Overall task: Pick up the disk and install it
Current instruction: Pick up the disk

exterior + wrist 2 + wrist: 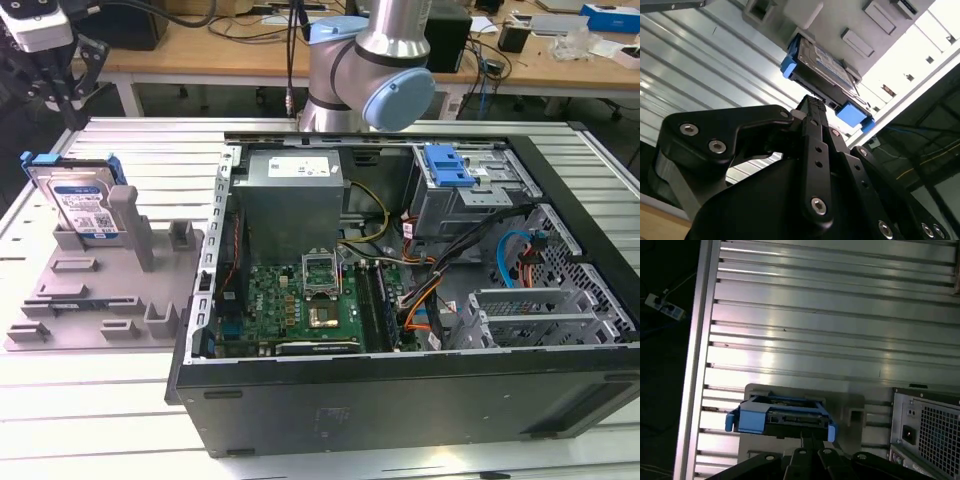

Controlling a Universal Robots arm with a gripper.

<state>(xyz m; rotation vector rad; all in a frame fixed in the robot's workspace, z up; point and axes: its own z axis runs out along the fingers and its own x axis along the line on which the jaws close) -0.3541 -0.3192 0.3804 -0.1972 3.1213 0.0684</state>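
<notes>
At the exterior view's left, the disk (82, 205) stands on edge in a grey fixture (95, 300) on the slatted table (100, 420). Beside it, the open computer case (350, 405) holds a power supply (293, 200) and a motherboard (300, 300).

In the second wrist view the gripper (812, 103) is closed on nothing, close above the disk (822, 62).

In the first wrist view the disk (782, 415) sits in the fixture.

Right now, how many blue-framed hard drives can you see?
1. The disk stands on edge in the grey holder, at the exterior view's left, outside the computer case. More may be hidden inside the drive cage.
</notes>
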